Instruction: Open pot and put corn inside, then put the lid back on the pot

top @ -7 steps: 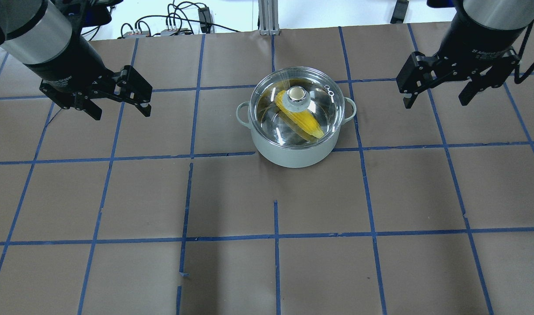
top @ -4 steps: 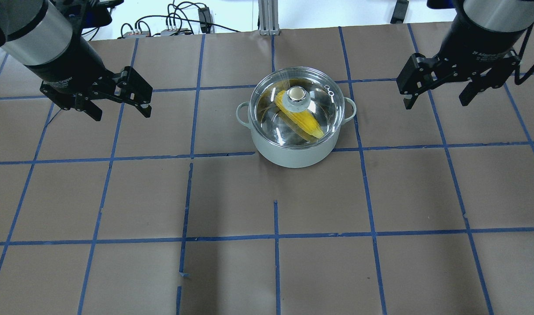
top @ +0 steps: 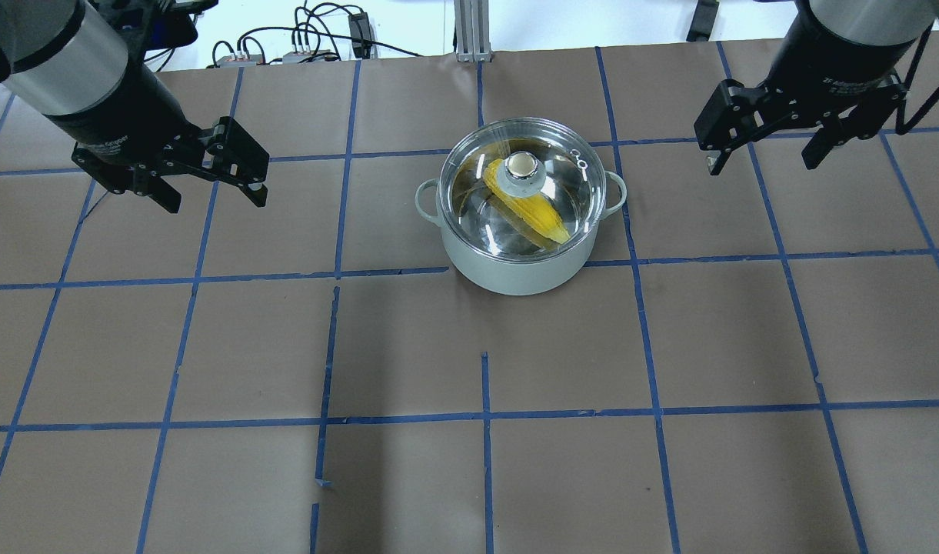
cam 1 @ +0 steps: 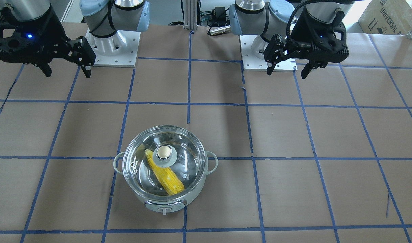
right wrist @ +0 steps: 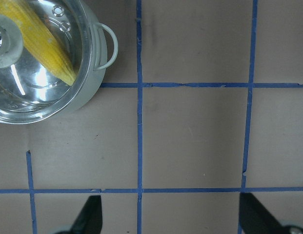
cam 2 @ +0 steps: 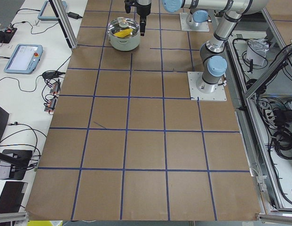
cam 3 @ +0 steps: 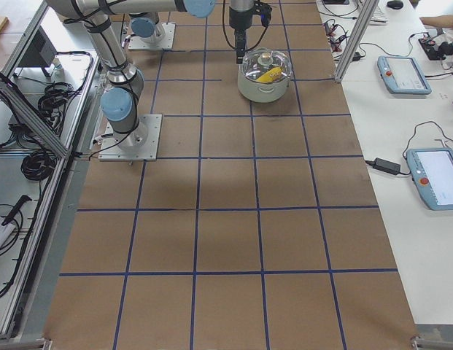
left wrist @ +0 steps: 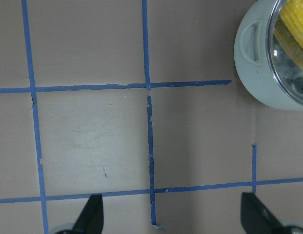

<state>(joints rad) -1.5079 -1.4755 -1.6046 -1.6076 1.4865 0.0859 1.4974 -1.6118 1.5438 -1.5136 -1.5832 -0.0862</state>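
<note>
The pale-green pot [top: 515,269] stands on the table's middle, toward the far side. The clear glass lid [top: 573,196] with its beige knob [top: 521,164] sits on it. The yellow corn [top: 542,215] lies inside, seen through the glass, also in the front view [cam 1: 168,179]. My left gripper [top: 214,198] is open and empty, well to the pot's left above the table. My right gripper [top: 761,164] is open and empty, well to the pot's right. The left wrist view shows the pot's side [left wrist: 253,73]; the right wrist view shows the lid [right wrist: 24,83] and corn [right wrist: 41,41].
The table is brown paper with a blue tape grid [top: 484,415]. Cables and small devices [top: 308,38] and an aluminium post [top: 473,31] lie at the far edge. The arm bases [cam 1: 113,50] [cam 1: 259,57] stand behind the pot in the front view.
My right gripper has moved a little toward the far edge. The left gripper, pot, lid and corn have not moved.
</note>
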